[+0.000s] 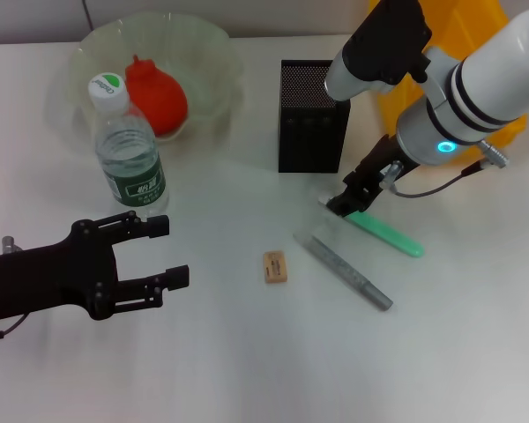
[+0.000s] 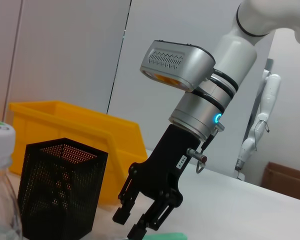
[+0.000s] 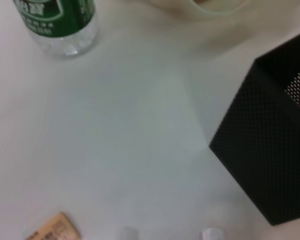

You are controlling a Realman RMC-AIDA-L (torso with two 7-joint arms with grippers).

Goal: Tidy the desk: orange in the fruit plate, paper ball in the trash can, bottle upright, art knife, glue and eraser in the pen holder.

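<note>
The orange (image 1: 157, 95) lies in the pale green fruit plate (image 1: 207, 44). In front of the plate the bottle (image 1: 129, 152) stands upright. The black mesh pen holder (image 1: 312, 115) is at centre, with the yellow trash can (image 1: 463, 26) behind my right arm. On the table lie the tan eraser (image 1: 276, 266), a grey glue stick (image 1: 346, 271) and the green art knife (image 1: 386, 233). My right gripper (image 1: 353, 199) hangs open just over the knife's far end, its fingers (image 2: 140, 227) spread. My left gripper (image 1: 166, 253) is open, low at the left, below the bottle. The paper ball is out of view.
The right wrist view shows the bottle's base (image 3: 60, 25), a pen holder corner (image 3: 270, 145) and the eraser (image 3: 52, 230) on bare white table. In the left wrist view the trash can (image 2: 65, 120) stands behind the pen holder (image 2: 60, 190).
</note>
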